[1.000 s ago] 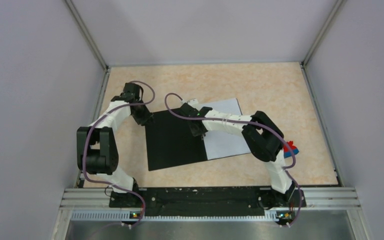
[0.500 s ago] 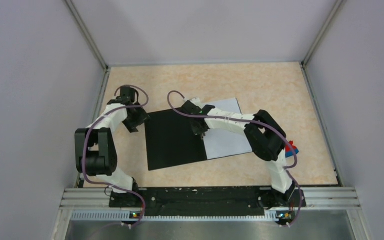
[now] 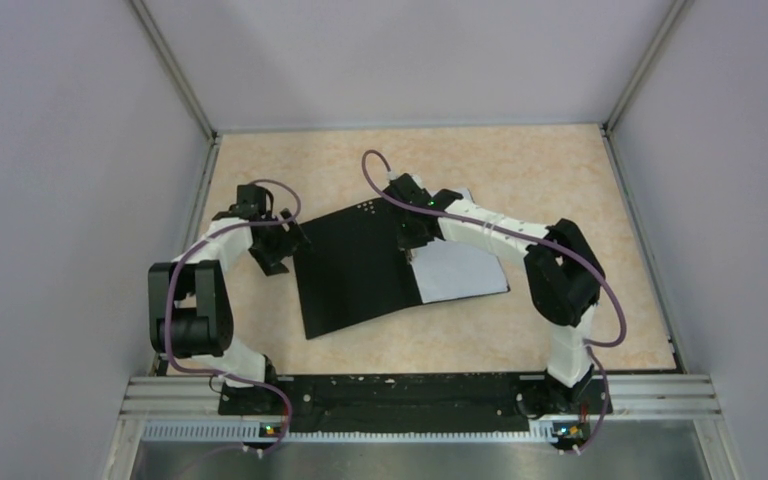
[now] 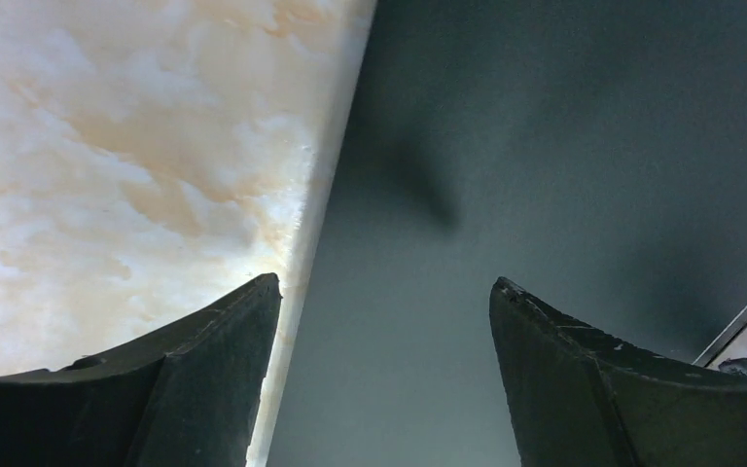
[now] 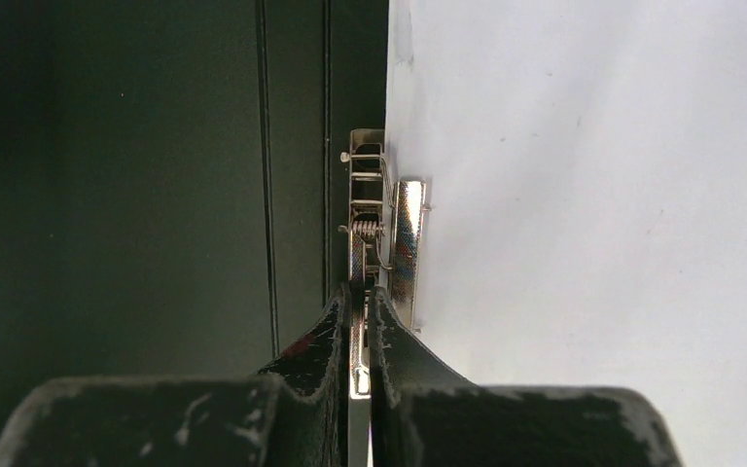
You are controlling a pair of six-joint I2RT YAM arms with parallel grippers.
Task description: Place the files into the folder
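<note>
Where the top camera looks down, we note the folder (image 3: 355, 265) open on marbled beige table (image 3: 540, 170), grey walls (image 3: 70, 150) around, files (image 3: 460, 272) on its right half. Left wrist: left gripper (image 4: 384, 280) wide over folder's edge. Right wrist: right gripper (image 5: 358, 292) pinching metal clip (image 5: 374, 219).

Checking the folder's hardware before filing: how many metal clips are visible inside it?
1. The metal clip lies along the folder's spine, beside the files' edge, with the right gripper shut on it. Others may hide under the arm.
</note>
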